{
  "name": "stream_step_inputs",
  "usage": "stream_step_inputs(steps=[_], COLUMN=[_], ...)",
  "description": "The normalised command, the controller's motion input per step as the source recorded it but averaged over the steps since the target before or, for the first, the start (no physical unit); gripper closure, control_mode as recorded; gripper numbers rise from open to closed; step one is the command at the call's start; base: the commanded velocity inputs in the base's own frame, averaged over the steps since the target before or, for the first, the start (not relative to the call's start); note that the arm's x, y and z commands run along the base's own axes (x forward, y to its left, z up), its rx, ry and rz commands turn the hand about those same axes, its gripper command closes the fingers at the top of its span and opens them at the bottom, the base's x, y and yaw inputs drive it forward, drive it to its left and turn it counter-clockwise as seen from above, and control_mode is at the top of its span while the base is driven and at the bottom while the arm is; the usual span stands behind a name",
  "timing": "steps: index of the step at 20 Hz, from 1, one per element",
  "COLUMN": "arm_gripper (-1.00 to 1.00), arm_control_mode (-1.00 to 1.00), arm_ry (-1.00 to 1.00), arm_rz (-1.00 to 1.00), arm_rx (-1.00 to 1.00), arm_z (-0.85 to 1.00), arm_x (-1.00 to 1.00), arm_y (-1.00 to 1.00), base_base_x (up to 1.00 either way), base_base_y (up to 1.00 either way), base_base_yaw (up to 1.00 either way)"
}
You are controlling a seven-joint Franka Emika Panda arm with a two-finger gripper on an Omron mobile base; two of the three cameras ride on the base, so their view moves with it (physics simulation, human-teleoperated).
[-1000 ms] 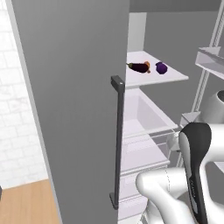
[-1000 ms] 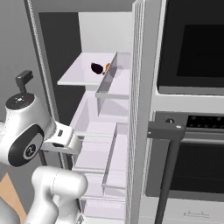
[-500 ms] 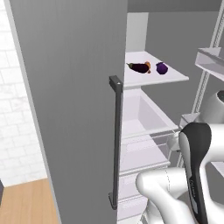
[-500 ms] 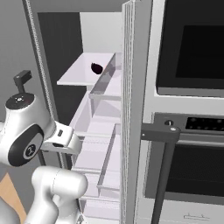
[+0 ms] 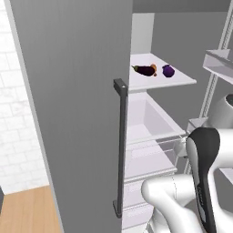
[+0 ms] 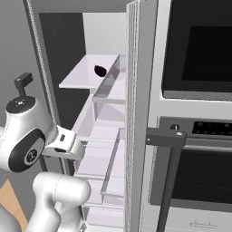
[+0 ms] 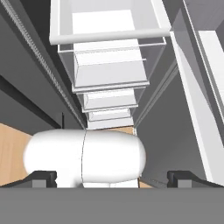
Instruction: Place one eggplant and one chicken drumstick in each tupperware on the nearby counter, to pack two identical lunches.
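Hand view, tool (image 7: 112, 177) wide apart, aimed down fridge drawers (image 7: 109, 74)

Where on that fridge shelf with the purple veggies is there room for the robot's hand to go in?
The white shelf is bare along its front edge and left side, next to the open door. The back middle is crowded: a long eggplant, something orange behind it, and a rounder eggplant sit close together. The drawer below looks empty.

eggplants (image 5: 145, 70) on fridge shelf (image 5: 175, 81), drawers (image 5: 148, 119) below, oven (image 6: 199, 136) right
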Motion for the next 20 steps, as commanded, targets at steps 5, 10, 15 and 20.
stream_step_inputs(steps=[5,10,15,20], arm_gripper=[-1.0,-1.0,-1.0,-1.0], arm_control_mode=[-1.0,-1.0,-1.0,-1.0], arm_ry=[-0.36,-0.59,-0.19,0.07], arm_rz=[0.05,0.02,0.0,-0.05], arm_rx=[-0.02,-0.06,-0.11,-0.1], arm_z=[0.68,1.0,1.0,0.89], arm_x=[-0.05,0.29,0.8,1.0], arm_y=[0.0,0.11,0.09,0.0], base_base_x=[0.0,0.0,0.0,0.0], base_base_y=[0.0,0.0,0.0,0.0], base_base_yaw=[0.0,0.0,0.0,0.0])
